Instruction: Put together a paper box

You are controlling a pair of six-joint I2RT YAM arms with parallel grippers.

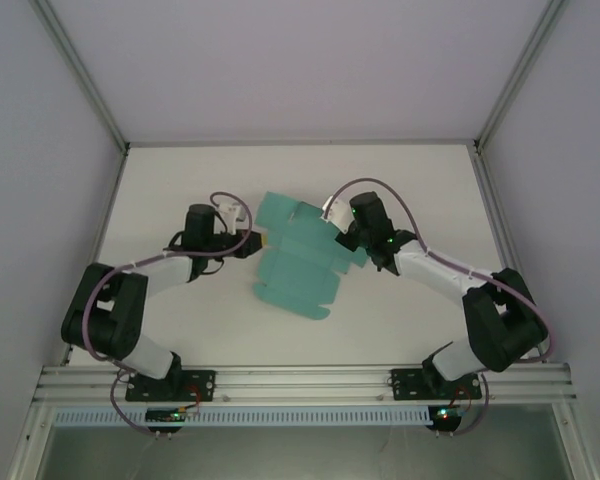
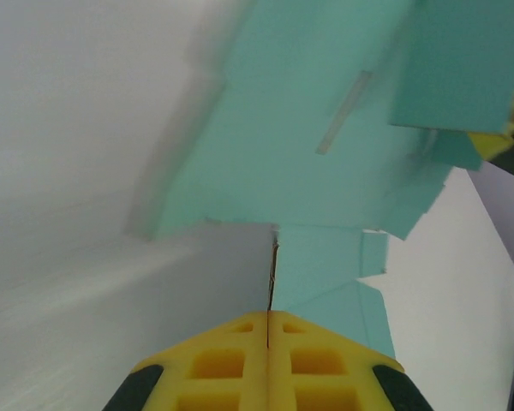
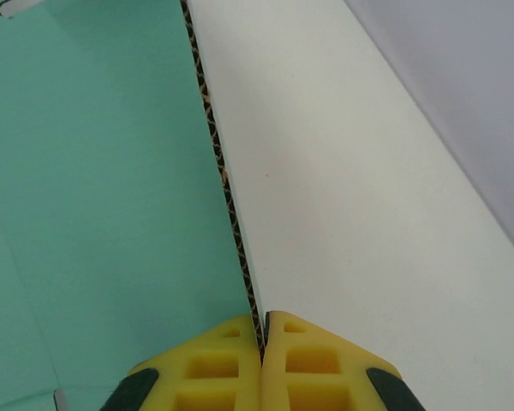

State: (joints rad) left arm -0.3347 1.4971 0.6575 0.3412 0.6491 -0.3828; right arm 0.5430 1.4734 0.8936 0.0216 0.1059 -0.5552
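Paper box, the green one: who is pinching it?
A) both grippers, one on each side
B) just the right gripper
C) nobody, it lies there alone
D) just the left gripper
A: the left gripper and the right gripper are each shut on an edge of the paper box, with the card's thin edge running in between their yellow fingers.

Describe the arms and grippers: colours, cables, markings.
Left arm and right arm: black joints, pale grey links, mauve cables looping alongside. Left gripper and right gripper: yellow fingers with square pockets, black behind. Green lights near the right wrist.
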